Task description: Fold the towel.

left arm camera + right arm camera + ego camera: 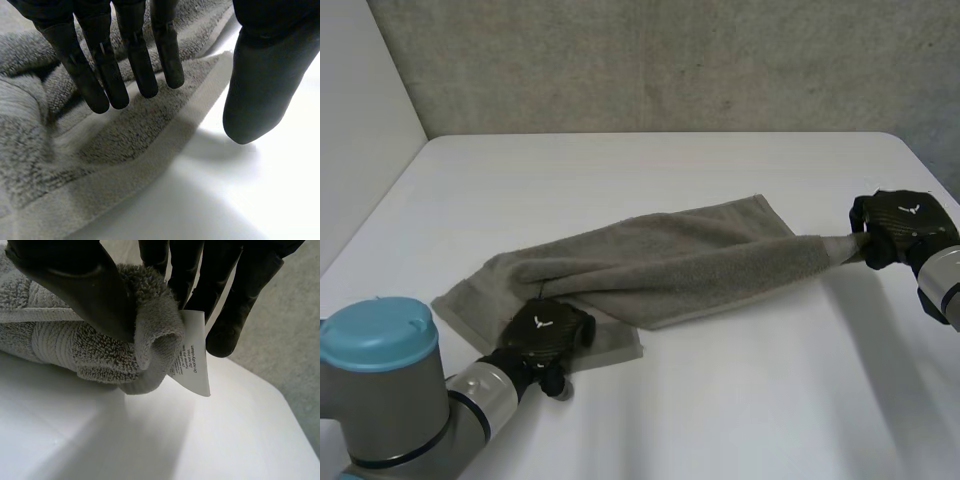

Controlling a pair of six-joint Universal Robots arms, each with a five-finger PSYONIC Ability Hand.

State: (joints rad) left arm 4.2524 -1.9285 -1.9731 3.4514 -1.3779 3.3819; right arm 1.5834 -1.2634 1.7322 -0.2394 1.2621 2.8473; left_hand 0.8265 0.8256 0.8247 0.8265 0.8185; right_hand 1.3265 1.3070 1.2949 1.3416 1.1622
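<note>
Grey terry towel [660,265]: lies crumpled across the middle of the white table [720,420]. Its left part is spread in loose folds, and its right part is drawn into a narrowing band toward the table's right side.
Left hand [548,335]: black, placed over the towel's near left corner. Its fingers [107,75] are straight and spread above the hemmed edge, grasping nothing, and its thumb [260,100] stands apart over bare table.
Near left corner [615,345]: flat on the table with the hem showing, partly overlapped by the folds beyond it.
Right hand [905,228]: black, closed on the towel's right end. The bunched cloth is pinched between the thumb [80,290] and the curled fingers [235,300].
White care label [192,352]: hangs from the pinched end, just beside the fingertips.
Step in hand (judgement): opening the towel out flat before the first fold.
Technique (judgement): press the left fingers down on their corner as an anchor. Draw the right end outward and low, so the folds open rather than drag. Hold the pinch on the hem, not on the label. Ease off once the band widens, since a weak anchor would let the whole cloth slide.
</note>
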